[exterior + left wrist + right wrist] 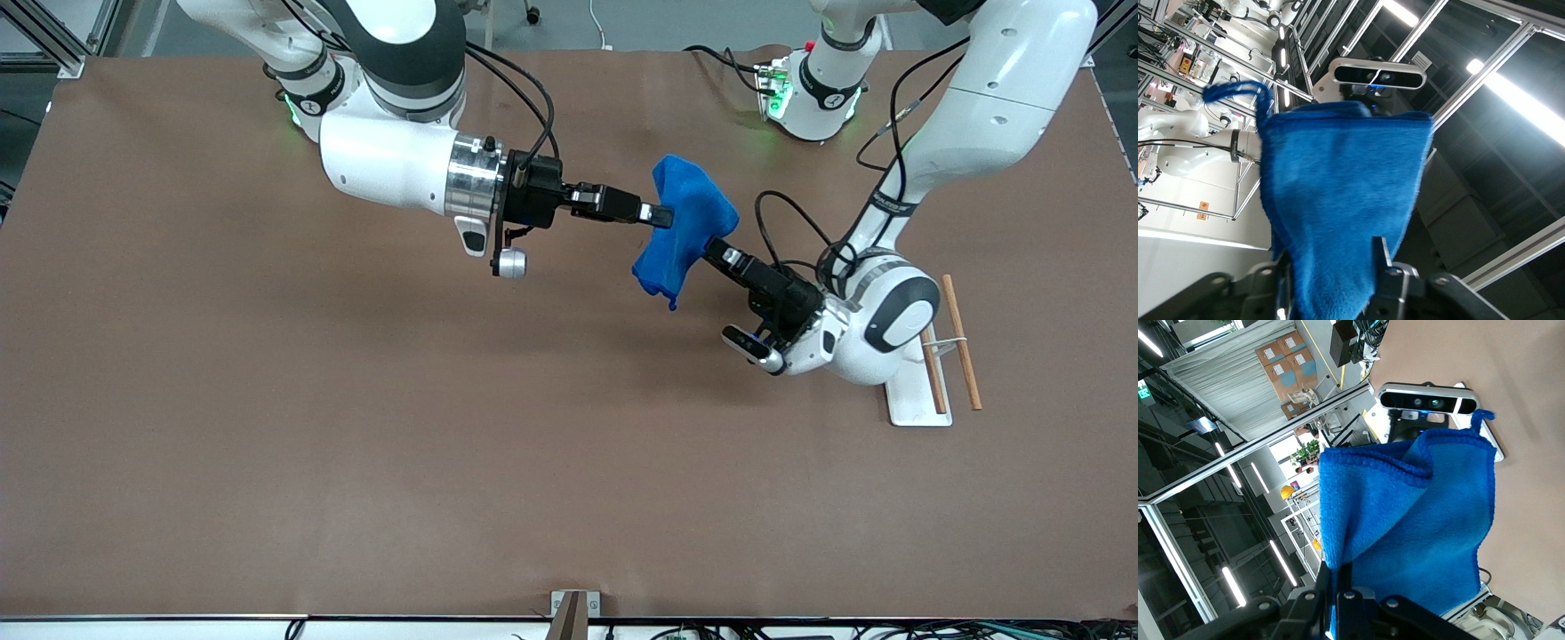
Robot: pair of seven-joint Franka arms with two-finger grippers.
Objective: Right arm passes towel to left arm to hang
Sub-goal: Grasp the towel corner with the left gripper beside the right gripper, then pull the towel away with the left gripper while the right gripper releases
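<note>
Handover step in progress; both arms are meeting in the air above the middle of the brown table (267,427).

Nearest the front camera, the table surface is lying bare. Further in, toward the left arm's end, a small white flat stand carrying thin brown wooden rods (960,342) is sitting at about four o'clock from the cloth; this is judged to be the hanging rack, partly hidden by the left wrist.

The left gripper (718,252) is reaching in from roughly four o'clock of the bright blue soft microfibre towel (685,227). In the left wrist view its fingers (1386,265) are standing either side of the towel's lower fold and are still closing on it.

The right gripper (662,214) is coming in from nine o'clock, and its fingers are pinching the towel's edge, as the right wrist view shows at the fold (1338,567).

The towel is hanging clear of the table between the two grippers, bunched, its small corner loop (1238,93) sticking free.

Judgement: the pass is just short of the double-grip stage. The next move calls for the left gripper to finish closing and the right gripper to let go and draw away, with the left arm then carrying the towel to the rack.

Containers: none are showing in any view.
</note>
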